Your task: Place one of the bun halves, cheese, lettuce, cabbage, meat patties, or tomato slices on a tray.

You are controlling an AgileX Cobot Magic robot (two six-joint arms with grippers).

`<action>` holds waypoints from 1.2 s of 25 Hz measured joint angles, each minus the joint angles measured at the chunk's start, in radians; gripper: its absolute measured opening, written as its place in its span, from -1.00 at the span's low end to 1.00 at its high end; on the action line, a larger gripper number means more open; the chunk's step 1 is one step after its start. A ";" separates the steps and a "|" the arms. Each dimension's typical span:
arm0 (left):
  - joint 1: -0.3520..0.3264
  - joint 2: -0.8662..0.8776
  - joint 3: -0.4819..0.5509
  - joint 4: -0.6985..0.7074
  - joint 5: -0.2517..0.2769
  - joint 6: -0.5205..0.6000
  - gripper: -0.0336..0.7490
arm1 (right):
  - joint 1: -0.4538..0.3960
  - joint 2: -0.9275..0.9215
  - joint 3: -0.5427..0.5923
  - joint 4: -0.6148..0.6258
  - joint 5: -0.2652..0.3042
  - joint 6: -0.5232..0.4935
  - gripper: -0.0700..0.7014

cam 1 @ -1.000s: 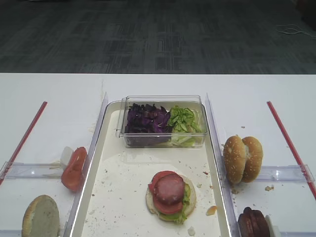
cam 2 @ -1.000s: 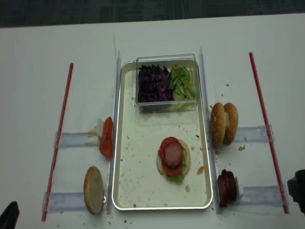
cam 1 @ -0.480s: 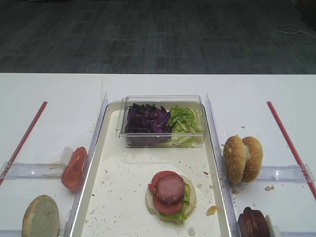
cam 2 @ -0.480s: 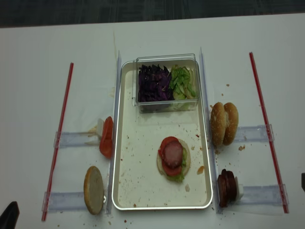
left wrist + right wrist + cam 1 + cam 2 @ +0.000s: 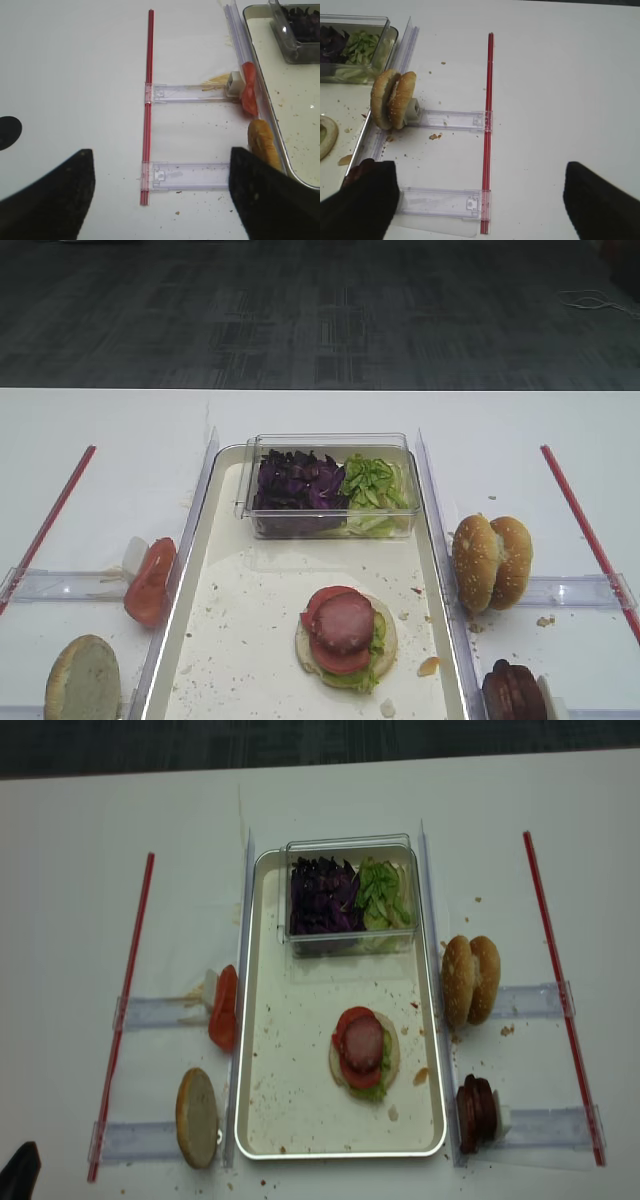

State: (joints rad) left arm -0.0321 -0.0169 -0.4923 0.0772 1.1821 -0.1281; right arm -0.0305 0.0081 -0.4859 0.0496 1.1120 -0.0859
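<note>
On the cream tray (image 5: 200,620) (image 5: 290,1100) lies a bun half topped with lettuce, a tomato slice and a meat patty (image 5: 343,625) (image 5: 363,1045). Two bun halves (image 5: 492,562) (image 5: 392,99) stand on edge right of the tray, with the meat patties (image 5: 513,692) (image 5: 477,1112) nearer the front. To the tray's left are tomato slices (image 5: 150,580) (image 5: 249,87) and another bun half (image 5: 83,680) (image 5: 262,142). Cheese is out of view. My right gripper (image 5: 480,205) hangs open and empty over the table right of the patties. Over the left holder, my left gripper (image 5: 160,195) is open and empty.
A clear box at the tray's far end holds cabbage (image 5: 298,480) and lettuce (image 5: 372,483). Red rods (image 5: 487,130) (image 5: 147,105) and clear plastic holders (image 5: 445,202) (image 5: 190,175) lie on the white table on both sides. Crumbs dot the tray.
The right gripper's dark tip has drawn back out of the right edge of the overhead view. The food has not moved.
</note>
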 joint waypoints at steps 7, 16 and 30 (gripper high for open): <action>0.000 0.000 0.000 0.000 0.000 0.000 0.48 | 0.000 -0.024 0.000 0.000 0.005 0.000 0.97; 0.000 0.000 0.000 0.000 0.000 0.000 0.48 | 0.000 -0.024 0.000 0.000 0.005 0.002 0.97; 0.000 0.000 0.000 0.000 0.000 0.000 0.48 | 0.000 -0.024 0.000 0.000 0.005 0.003 0.97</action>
State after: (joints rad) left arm -0.0321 -0.0169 -0.4923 0.0772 1.1821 -0.1281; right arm -0.0305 -0.0158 -0.4859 0.0496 1.1170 -0.0826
